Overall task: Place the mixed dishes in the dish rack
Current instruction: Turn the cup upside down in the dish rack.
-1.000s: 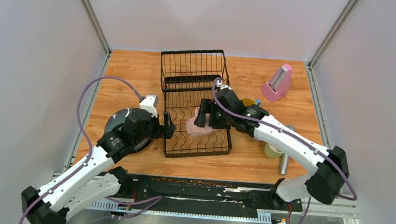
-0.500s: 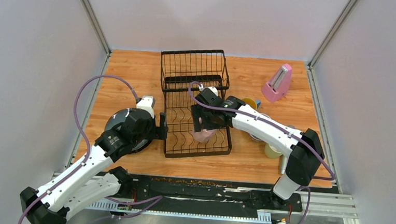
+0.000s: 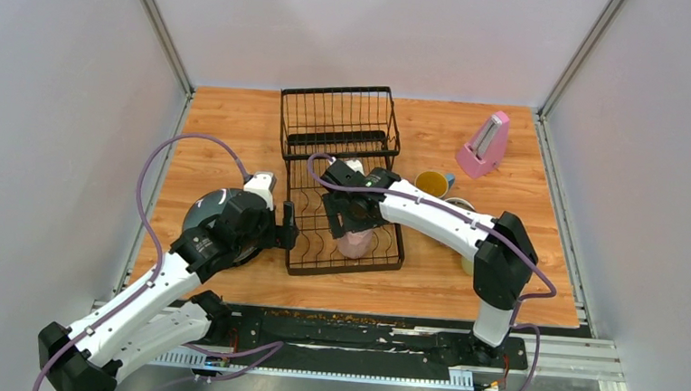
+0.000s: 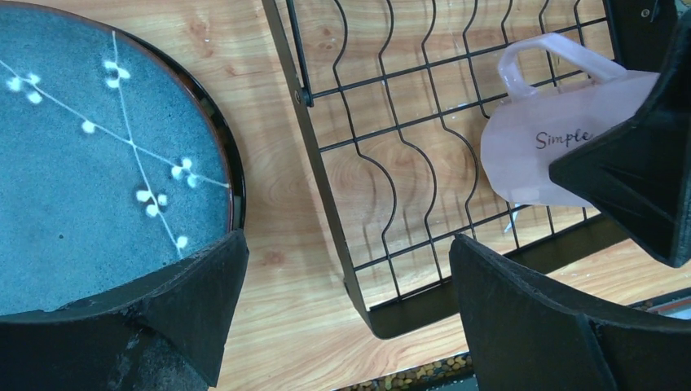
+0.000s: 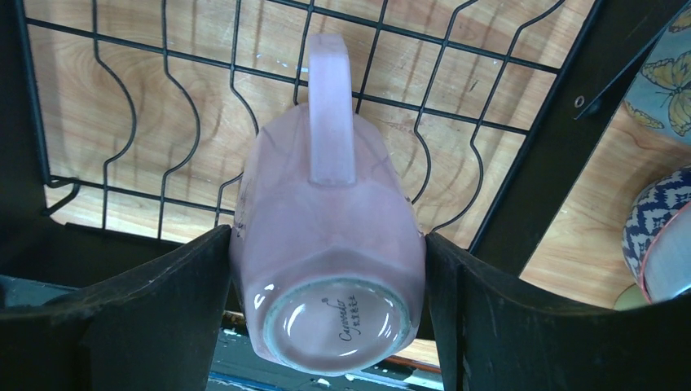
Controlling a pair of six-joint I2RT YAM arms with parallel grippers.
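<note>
pink mug (image 5: 326, 195) shifted nearer, clamped in right gripper (image 5: 327, 244).

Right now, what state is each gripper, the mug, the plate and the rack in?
right gripper, shut on the pink mug
pink mug, held over the low tray of the dish rack
left gripper, open and empty
dish rack, tall basket looks empty
plate, flat on the table, not yet loaded
</note>
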